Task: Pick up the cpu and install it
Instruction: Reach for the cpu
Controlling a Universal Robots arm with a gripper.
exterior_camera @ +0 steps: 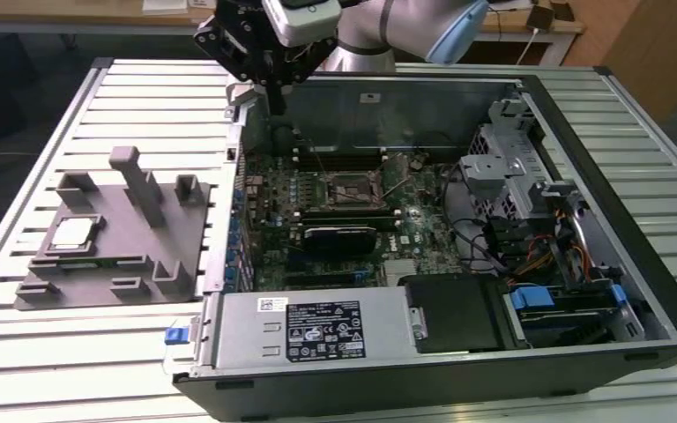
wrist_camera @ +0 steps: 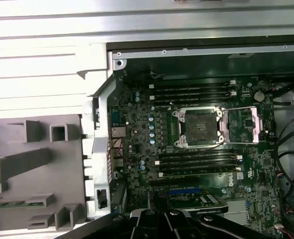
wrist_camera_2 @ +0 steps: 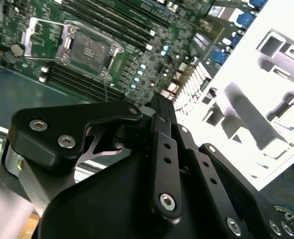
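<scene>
Closest to me is the open computer case (exterior_camera: 433, 381), lying on its side with its black wall along the near edge and a silver power supply (exterior_camera: 315, 326) just inside it. It rests on a white slatted table (exterior_camera: 33, 106) that runs out past it toward the exterior view's left and right.

Over the case's far wall hangs the robot arm (exterior_camera: 421, 26). Its gripper (exterior_camera: 278, 107) points straight down, well above everything, clenched on itself with nothing held.

Beneath the gripper, on the floor of the case, lies the green motherboard (exterior_camera: 271, 238). Away from the gripper toward the exterior view's left, and nearer to me, a grey holder (exterior_camera: 80, 284) sits on the table with several posts standing up from it. It is just beside the case's wall, though I cannot tell whether the two touch.

Below the gripper and a little toward the exterior view's right is the silver-framed socket (exterior_camera: 351, 189), which shows in both wrist views (wrist_camera_2: 89, 50) (wrist_camera: 200, 127). Its metal frame is hinged open to one side, and rows of memory slots (wrist_camera: 191, 90) run along it.

Smallest is the cpu (exterior_camera: 74, 232), silver-white and square. It lies flat in a recess of the grey holder, well apart from the gripper and far toward the exterior view's left of it.
</scene>
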